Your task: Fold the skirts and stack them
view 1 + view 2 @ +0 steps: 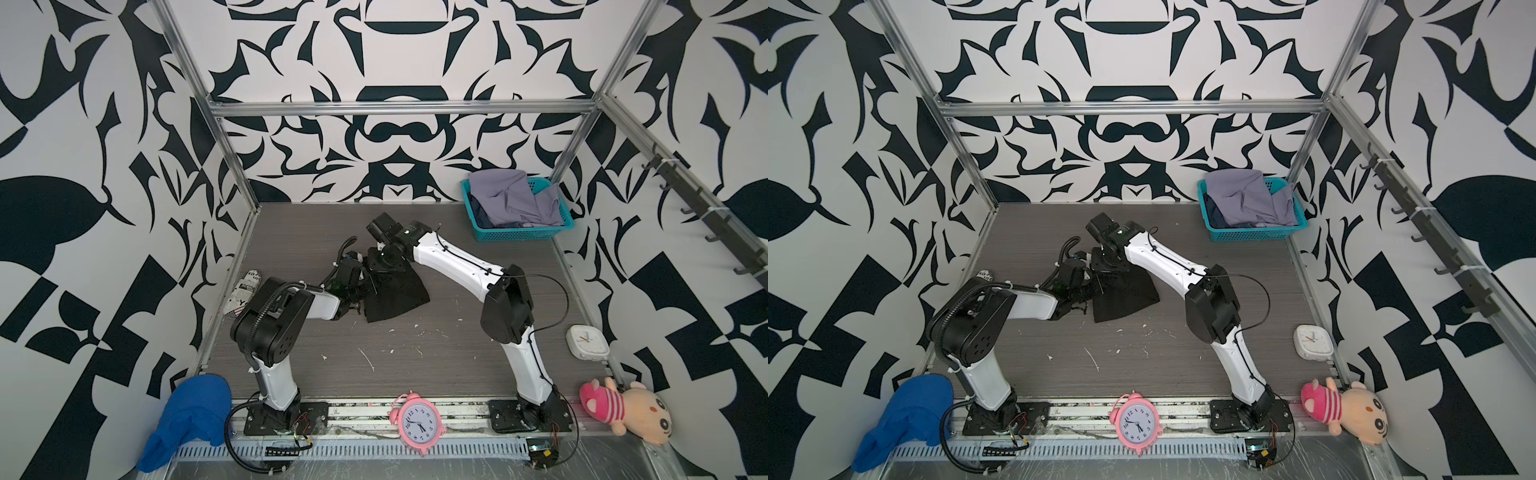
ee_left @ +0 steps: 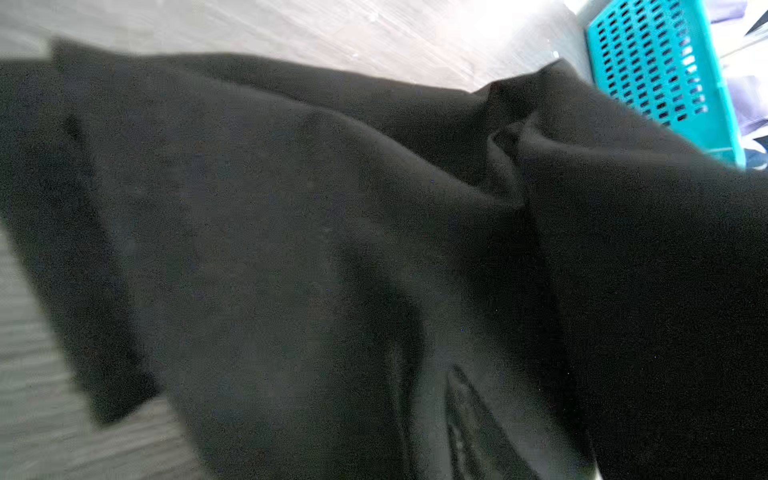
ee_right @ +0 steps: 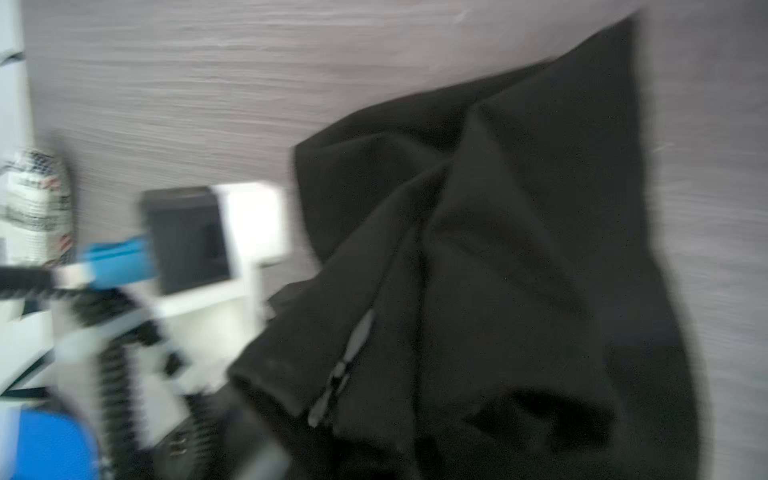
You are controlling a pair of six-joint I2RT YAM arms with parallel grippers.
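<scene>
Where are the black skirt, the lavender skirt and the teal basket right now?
black skirt (image 1: 401, 297): in a top view, its flat spread middle.
lavender skirt (image 1: 505, 195): in a top view, its crumpled upper folds.
teal basket (image 1: 523, 235): in a top view, its front mesh wall.

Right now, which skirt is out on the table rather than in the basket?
The black skirt; the lavender-grey one lies in the teal basket.

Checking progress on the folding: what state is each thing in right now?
black skirt: lying rumpled on the table
lavender skirt: crumpled in the basket
denim skirt: in the basket, mostly buried
basket: upright, full
left hand: at the black skirt, grip unclear
right hand: at the black skirt, grip unclear
pink clock: lying face up
</scene>
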